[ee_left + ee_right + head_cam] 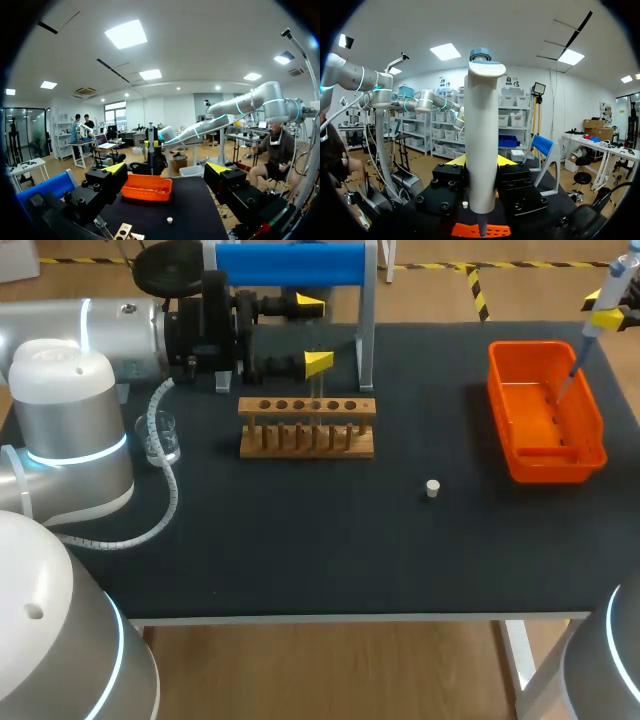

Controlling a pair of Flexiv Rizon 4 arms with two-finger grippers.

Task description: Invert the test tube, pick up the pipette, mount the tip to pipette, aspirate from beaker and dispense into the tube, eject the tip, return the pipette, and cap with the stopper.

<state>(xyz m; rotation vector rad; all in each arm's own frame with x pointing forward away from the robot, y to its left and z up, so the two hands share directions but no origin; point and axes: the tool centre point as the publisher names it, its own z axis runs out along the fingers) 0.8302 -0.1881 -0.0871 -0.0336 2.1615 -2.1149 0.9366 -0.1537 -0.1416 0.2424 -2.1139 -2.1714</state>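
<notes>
My right gripper (pixel 612 316) is shut on the white pipette (pixel 598 312) at the far right. The pipette slants down, and its thin tip (pixel 566 386) hangs over the orange bin (pixel 590 430). In the right wrist view the pipette body (pixel 482 150) stands upright between the yellow-tipped fingers (pixel 456 160). My left gripper (pixel 315 334) is open above the back of the wooden tube rack (pixel 306 428), where a thin clear test tube (pixel 318 388) stands. A small white stopper (pixel 432 488) lies on the mat in front of the rack. The glass beaker (pixel 160 437) sits left of the rack.
The blue-and-white pipette stand (pixel 290 266) stands at the table's back edge behind the left gripper. A white coiled cable (pixel 168 490) trails from the left arm past the beaker. In the left wrist view the orange bin (pixel 146 186) and stopper (pixel 170 219) lie ahead of the open fingers.
</notes>
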